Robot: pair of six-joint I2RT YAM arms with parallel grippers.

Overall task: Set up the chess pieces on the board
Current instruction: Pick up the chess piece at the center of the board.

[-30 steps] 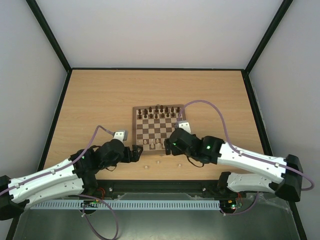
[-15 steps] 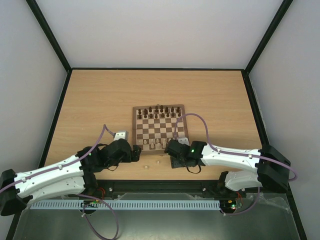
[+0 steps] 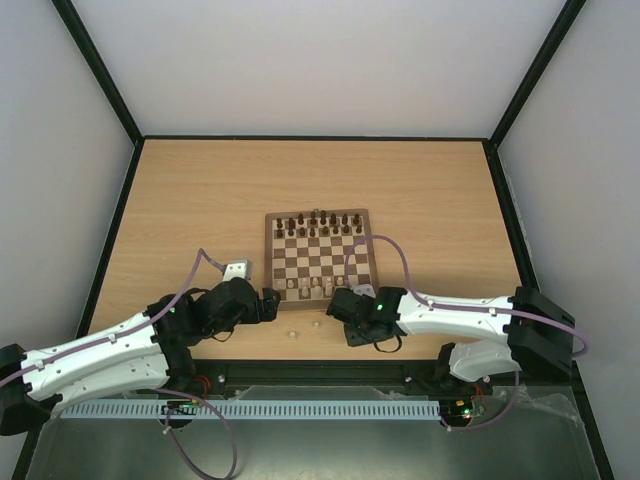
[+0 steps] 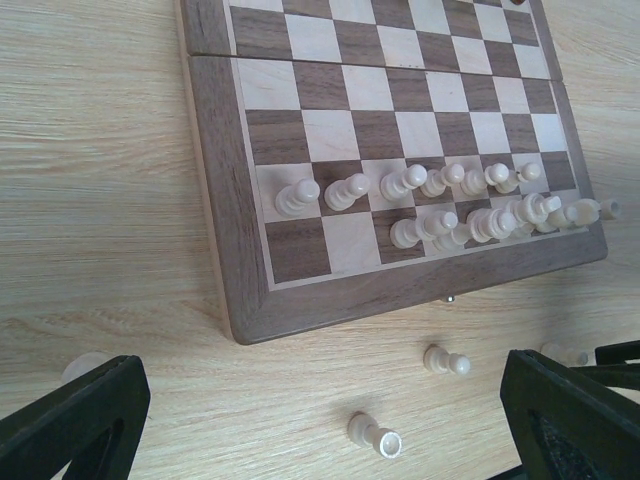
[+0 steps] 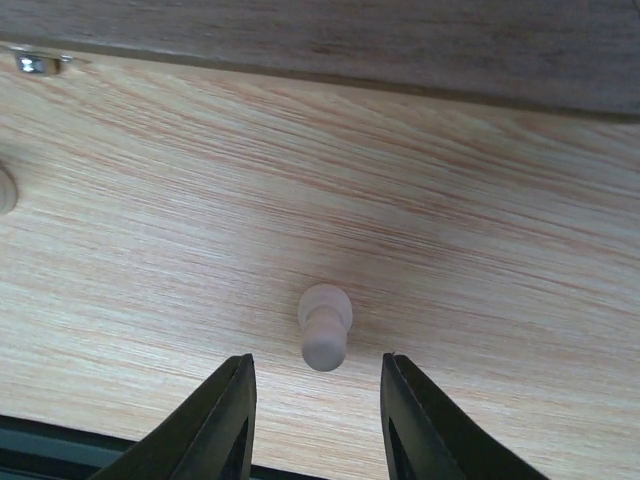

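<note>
Straddling a pale piece (image 5: 324, 338) on the table (image 5: 150, 200) just short of the board (image 5: 400, 40), the right fingers (image 5: 225, 420) stand apart with a gap on each side, not touching it. The left fingers (image 4: 70, 420) are spread wide near the board's corner, with two loose pale pieces (image 4: 445, 360) on the table between them.

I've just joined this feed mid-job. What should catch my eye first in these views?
The board sits mid-way across the table, with dark pieces on its far rows and pale pieces on its near rows. A few pale strays lie on the table just off the near edge. The right tool straddles one pale piece there, with a finger on either side, neither touching it.
</note>
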